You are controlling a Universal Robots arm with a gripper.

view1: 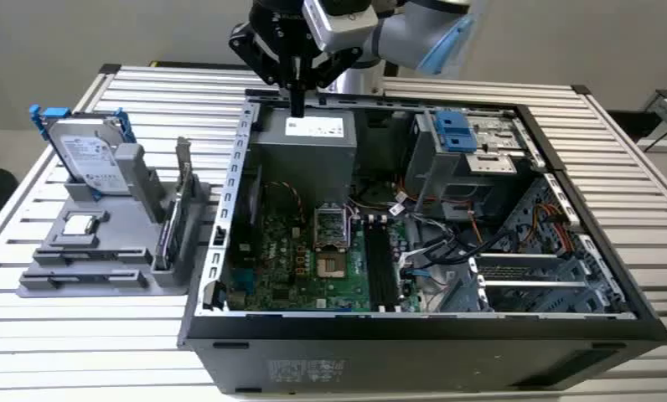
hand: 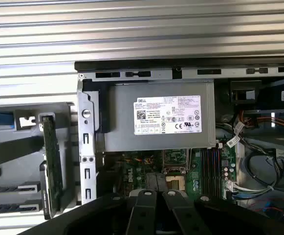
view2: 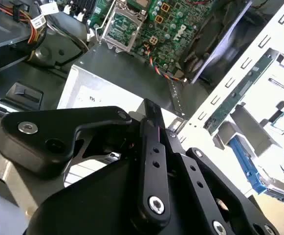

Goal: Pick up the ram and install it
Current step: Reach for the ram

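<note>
Right, tool (view1: 297, 107) hangs over the open PC case's (view1: 423, 347) far rim, above the PSU (view1: 307, 146); fingers pressed together, nothing in them afaict. Ram (view1: 165, 239) looks parked on edge in the grey rack (view1: 88, 280) on the tabletop (view1: 43, 335), exterior view's left of the case, prob so it can be pinched from above. Rack also holds 1 hard drive (view1: 85, 155) and 1 card (view1: 185, 180) w/ bracket. Mobo slots (view1: 376, 268) look bare.

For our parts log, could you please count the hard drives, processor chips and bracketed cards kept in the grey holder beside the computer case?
Hard drives: 1
Processor chips: 1
Cards with a metal bracket: 1
Total: 3
</note>
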